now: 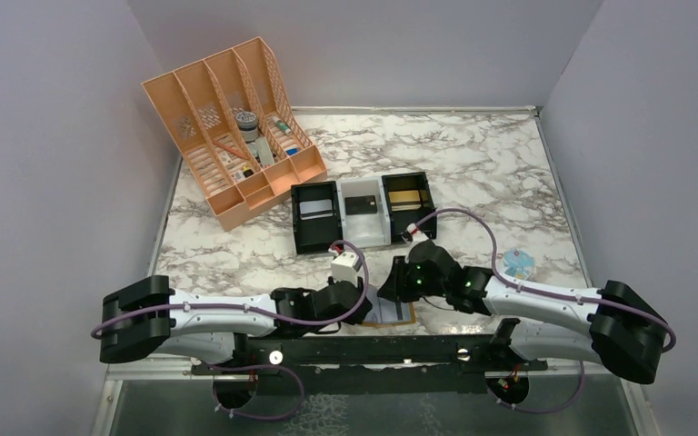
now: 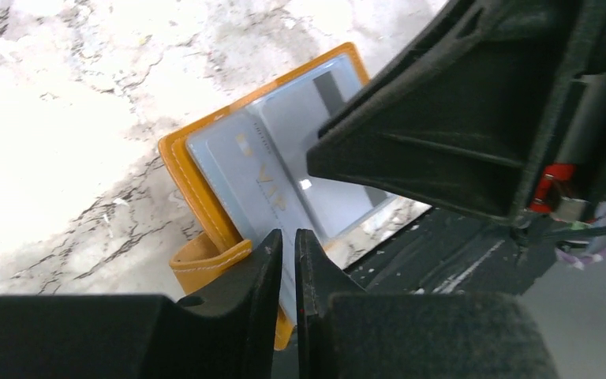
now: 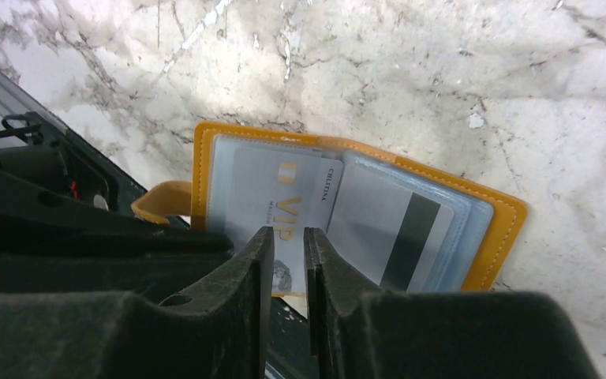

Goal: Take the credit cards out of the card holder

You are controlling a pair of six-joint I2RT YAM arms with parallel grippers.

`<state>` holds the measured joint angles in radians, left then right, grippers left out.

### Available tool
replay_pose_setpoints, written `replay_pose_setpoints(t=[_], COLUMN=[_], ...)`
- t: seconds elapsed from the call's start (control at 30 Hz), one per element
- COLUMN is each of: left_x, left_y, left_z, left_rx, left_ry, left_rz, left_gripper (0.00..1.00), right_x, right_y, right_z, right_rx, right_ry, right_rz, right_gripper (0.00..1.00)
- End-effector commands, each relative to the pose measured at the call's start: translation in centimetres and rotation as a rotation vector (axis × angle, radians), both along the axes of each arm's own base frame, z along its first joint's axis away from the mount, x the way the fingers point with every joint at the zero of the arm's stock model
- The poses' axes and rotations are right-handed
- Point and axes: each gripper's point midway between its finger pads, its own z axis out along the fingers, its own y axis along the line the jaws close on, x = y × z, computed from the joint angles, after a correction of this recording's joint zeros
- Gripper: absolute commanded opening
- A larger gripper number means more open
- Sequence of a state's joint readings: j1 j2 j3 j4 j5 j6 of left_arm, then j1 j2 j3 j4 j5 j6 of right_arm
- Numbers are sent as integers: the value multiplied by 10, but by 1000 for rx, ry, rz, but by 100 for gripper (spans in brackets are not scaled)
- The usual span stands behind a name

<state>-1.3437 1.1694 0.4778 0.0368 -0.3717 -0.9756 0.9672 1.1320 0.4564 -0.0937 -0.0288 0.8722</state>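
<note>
On marble table (image 3: 442,79), mustard card holder (image 3: 363,213) lying open, grey VIP card (image 3: 276,197) inside

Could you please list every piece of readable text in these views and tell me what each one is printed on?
"VIP": on the credit card in the open card holder.
"CHLITINA": small print at that card's top corner, only just legible.
Fine print under "VIP": too blurred to read.
Items in the orange organizer: too small to read.
</note>
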Motion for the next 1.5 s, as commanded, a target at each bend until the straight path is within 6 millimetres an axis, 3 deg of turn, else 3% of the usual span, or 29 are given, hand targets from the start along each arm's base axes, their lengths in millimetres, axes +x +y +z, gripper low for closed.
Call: replay_pose_setpoints(t=[0.0,0.33,0.67,0.97,1.23,1.47], left_x=[5,5,6,6,5,6], left_y=[15,32,43,47,48,51], left_z=[-23,-54,-55,-57,-62,-62], left_rx=[76,178,186,192,208,204], left_ry=[1,36,33,34,40,40], left_rz=[57,114,145,149,150,165], left_gripper=[13,7,7,7,4,3], right_x=[-10,-19,-17,-20,-17,-7], right_y=[10,8,12,-11,-3,-27], right_z=[-4,-28,-30,-67,-53,-55], right_rx=[40,-6,-14,-151,-72,-158], right_ry=[40,96,108,172,154,110], right_rz=[50,82,82,15,-5,-100], right_gripper=[22,23,24,26,26,27])
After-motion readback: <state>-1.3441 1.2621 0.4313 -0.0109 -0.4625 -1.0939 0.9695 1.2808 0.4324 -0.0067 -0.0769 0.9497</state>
